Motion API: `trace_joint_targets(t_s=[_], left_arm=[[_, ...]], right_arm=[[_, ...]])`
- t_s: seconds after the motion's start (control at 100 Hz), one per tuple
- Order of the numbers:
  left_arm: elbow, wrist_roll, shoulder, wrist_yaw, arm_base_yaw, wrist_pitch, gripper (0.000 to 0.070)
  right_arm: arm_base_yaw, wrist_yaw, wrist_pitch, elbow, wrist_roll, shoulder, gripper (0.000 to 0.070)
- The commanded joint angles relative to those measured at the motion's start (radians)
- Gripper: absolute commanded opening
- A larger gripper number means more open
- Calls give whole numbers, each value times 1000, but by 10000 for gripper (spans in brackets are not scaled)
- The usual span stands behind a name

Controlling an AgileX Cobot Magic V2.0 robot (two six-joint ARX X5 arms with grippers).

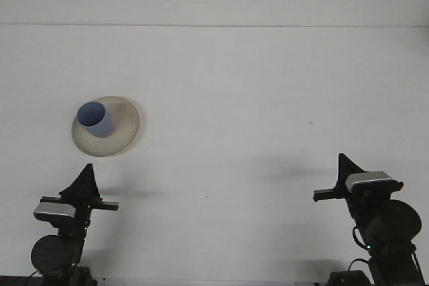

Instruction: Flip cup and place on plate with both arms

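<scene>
A blue cup (96, 120) stands on a beige plate (125, 132) at the left of the white table, its open mouth facing up and nothing in it. My left gripper (87, 171) is near the front edge, below the plate and well apart from it, shut and empty. My right gripper (342, 163) is far off at the front right, also shut with nothing in it.
The white table (255, 98) runs back to a white wall, with a faint edge line across the top. Only small specks mark its surface around the middle and right.
</scene>
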Motion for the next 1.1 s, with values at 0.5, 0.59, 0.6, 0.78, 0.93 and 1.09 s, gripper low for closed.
trace_joint_targets(t_s=[0.5, 0.59, 0.6, 0.78, 0.93, 1.09], left_arm=[[-20, -8, -2, -1, -2, 12, 11], [-20, -8, -2, -1, -2, 12, 11], [-20, -8, -2, -1, -2, 12, 11], [-20, -8, -2, -1, -2, 12, 11], [-20, -8, -2, -1, -2, 12, 11], [-20, -8, -2, -1, -2, 11, 11]], right_arm=[[-55, 0, 135, -270, 2, -319, 0], [-65, 0, 171, -349, 11, -388, 0], [-66, 0, 177, -360, 11, -398, 0], [-66, 0, 276, -461, 12, -434, 0], [-66, 1, 418, -533, 14, -434, 0], [-65, 1, 501, -585, 15, -434, 0]])
